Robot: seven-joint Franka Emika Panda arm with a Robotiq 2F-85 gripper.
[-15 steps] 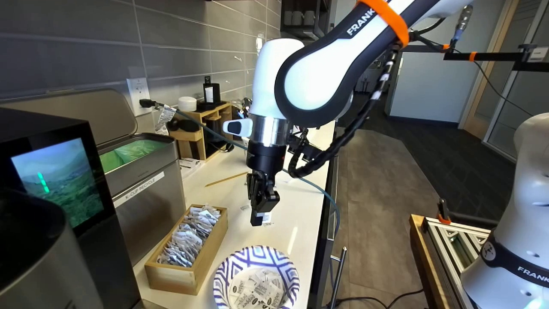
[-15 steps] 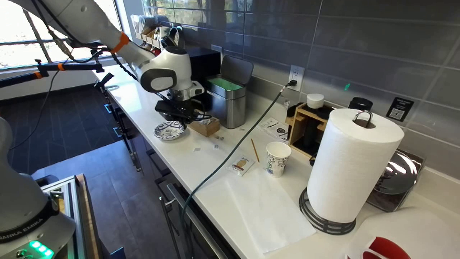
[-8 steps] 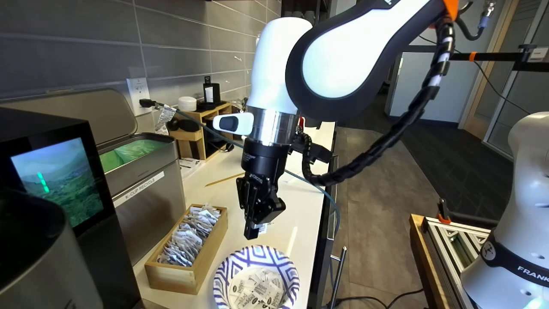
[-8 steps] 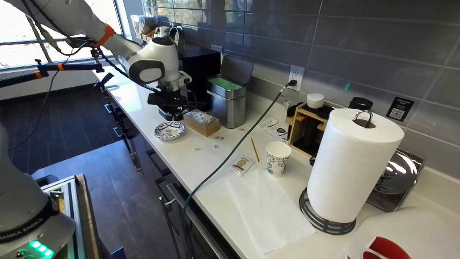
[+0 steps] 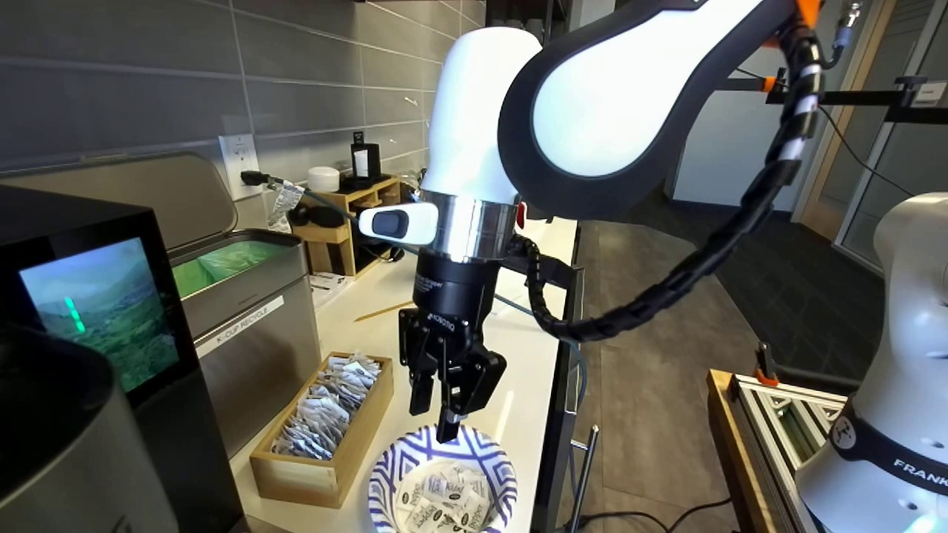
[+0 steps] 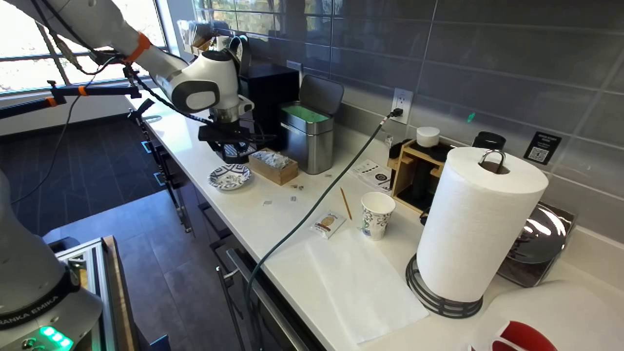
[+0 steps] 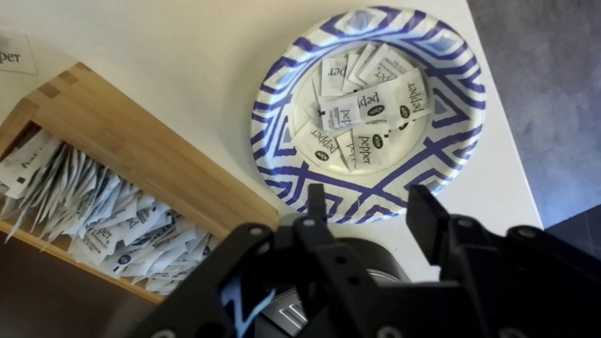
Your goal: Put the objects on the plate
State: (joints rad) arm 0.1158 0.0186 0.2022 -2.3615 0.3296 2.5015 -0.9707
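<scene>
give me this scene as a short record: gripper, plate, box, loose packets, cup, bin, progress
gripper: open, nothing seen in its jaws, raised above the counter
plate: near the counter's edge, beside the box
on plate: overlapping pile of pepper packets
box: wooden, holds a row of packets
loose packets: several, scattered on the counter
cup: upright
bin: open
progress: some packets on the plate, others off it

In my wrist view, I see the gripper (image 7: pixel 366 203), fingers apart, overlapping the near rim of the plate (image 7: pixel 458 108). Pepper packets (image 7: pixel 375 99) lie on it. To the left is a wooden box (image 7: pixel 155 155) full of packets (image 7: pixel 122 218); at far left, a loose packet (image 7: pixel 16 52) lies on the counter (image 7: pixel 188 56).
</scene>
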